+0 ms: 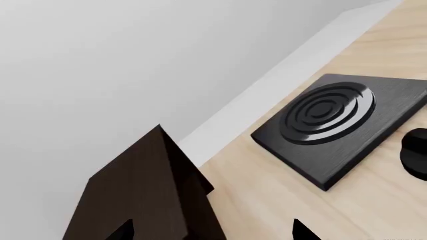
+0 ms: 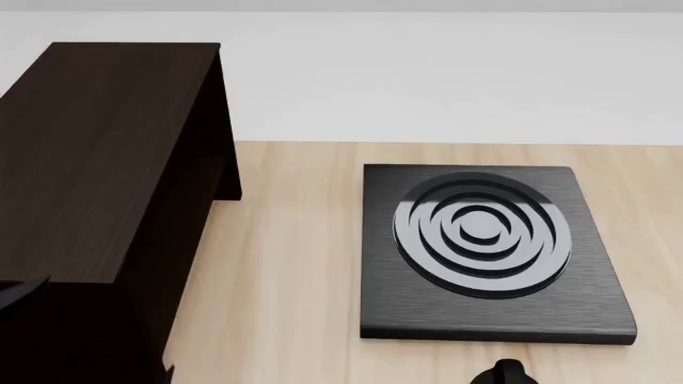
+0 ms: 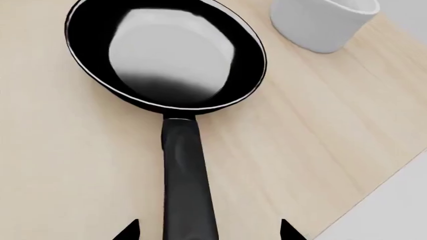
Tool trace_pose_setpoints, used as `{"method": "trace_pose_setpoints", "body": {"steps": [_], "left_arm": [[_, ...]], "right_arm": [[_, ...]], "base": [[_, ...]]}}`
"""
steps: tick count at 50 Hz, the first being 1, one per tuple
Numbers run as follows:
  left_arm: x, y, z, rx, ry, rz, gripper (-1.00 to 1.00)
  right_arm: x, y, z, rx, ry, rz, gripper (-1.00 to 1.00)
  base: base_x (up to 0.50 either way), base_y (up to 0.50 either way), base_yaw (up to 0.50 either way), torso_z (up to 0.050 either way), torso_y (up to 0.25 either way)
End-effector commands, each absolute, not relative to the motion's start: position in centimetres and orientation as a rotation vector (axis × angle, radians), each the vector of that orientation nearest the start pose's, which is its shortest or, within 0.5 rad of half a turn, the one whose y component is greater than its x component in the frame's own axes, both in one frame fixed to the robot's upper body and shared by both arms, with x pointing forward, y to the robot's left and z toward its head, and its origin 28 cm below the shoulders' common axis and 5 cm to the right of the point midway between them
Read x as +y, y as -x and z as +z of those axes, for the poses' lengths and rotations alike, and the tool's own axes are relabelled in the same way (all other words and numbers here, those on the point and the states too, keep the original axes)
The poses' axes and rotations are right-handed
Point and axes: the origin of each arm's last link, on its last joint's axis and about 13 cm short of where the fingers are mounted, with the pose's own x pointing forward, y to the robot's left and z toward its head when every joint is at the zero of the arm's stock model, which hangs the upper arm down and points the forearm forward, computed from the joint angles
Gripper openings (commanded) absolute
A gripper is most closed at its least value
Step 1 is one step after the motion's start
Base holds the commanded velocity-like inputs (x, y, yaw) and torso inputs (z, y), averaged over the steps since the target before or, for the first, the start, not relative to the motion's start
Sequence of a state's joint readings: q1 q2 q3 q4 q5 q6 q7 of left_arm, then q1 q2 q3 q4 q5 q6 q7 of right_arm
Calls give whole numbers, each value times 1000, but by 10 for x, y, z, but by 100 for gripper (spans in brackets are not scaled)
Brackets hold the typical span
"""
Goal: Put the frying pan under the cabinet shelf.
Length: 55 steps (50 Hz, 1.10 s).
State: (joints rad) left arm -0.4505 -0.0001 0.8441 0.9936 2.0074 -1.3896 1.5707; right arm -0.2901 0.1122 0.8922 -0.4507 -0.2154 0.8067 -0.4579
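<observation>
The frying pan [image 3: 167, 55] lies on the light wooden table, seen only in the right wrist view; it is round and black, with a pale glossy inside. Its long handle [image 3: 187, 185] runs back between the tips of my right gripper [image 3: 209, 232]. That gripper is open, with a gap on each side of the handle. The cabinet shelf [image 2: 96, 160] is a big dark brown unit at the left in the head view. My left gripper [image 1: 213, 232] is open and empty, hovering by the cabinet shelf's [image 1: 143, 190] corner. The pan is out of the head view.
A square black plate with concentric rings [image 2: 485, 248] lies right of the cabinet shelf, with a small black knob [image 2: 501, 372] in front of it. A white cup [image 3: 323, 20] stands beyond the pan. The table edge [image 3: 373, 200] runs close to the pan handle.
</observation>
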Motion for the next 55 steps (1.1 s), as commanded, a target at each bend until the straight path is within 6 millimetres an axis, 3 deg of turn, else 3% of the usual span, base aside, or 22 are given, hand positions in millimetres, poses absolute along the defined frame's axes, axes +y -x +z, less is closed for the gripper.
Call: {"method": "trace_pose_setpoints", "body": {"steps": [1,37,38,49,55], "left_arm": [[200,-123,218,-7,-604,-319,100],[197,-121,217,-11,-620,-358,100],[197,-121,217,-11,-622,-359,100],[198,-123,218,-19,-610,-358,100],[198,-121,217,-24,-594,-355,100]], "right_arm": [[-277,-52,45,657,93,-555,100],[-283,-79,28,704,78,-510,100],[-283,-79,28,703,79,-511,-100],[-283,-74,34,664,51,-522,-100],[-275,-82,42,619,71,-489,-100]], "base": [[0,0,0,0,0],[0,0,0,0,0],[0,0,0,0,0],[1,0,0,0,0],[0,0,0,0,0]]}}
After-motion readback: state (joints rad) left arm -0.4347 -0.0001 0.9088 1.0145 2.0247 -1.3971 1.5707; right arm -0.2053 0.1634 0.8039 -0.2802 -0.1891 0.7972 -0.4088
